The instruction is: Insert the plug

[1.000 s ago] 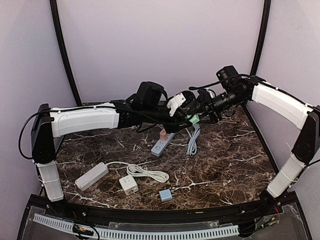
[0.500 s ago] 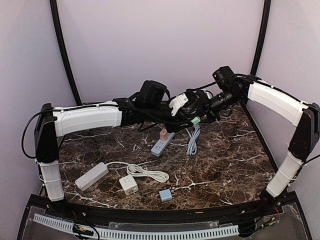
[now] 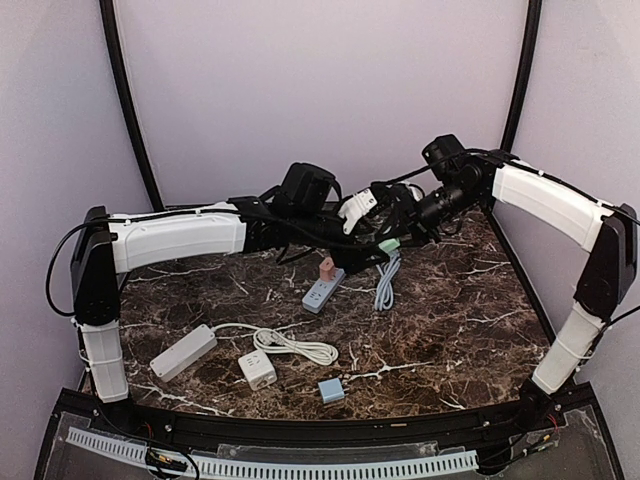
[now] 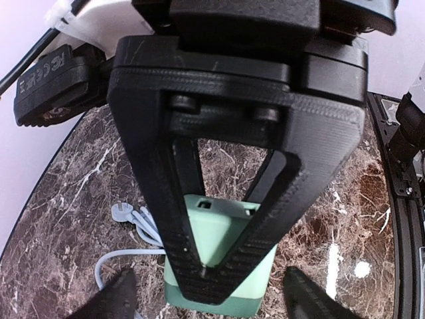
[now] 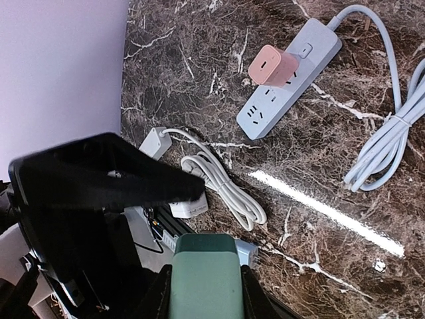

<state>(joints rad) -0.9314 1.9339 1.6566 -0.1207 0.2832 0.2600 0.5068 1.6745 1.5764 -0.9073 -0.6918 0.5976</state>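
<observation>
A green plug [image 3: 388, 243] hangs in the air above the back of the table, where both arms meet. My right gripper [image 5: 204, 292] is shut on it; the green plug [image 5: 202, 276] fills the gap between its fingers. In the left wrist view the right gripper's black fingers [image 4: 166, 199] pinch the green plug [image 4: 222, 229] in a V. My left gripper [image 4: 212, 296] stands open, its fingertips wide to either side of the plug and apart from it. Below lies a grey-blue power strip [image 3: 322, 290] with a pink plug [image 3: 326, 267] in it.
The strip's grey cord [image 3: 386, 280] lies coiled to its right. Nearer the front are a white power strip [image 3: 183, 352] with its coiled cord [image 3: 290, 345], a white cube adapter [image 3: 257, 369] and a small blue adapter [image 3: 331, 390].
My left gripper has opened and let go of the green plug. My right gripper has shut on it. My left arm has drifted slightly right, my right arm slightly left.
</observation>
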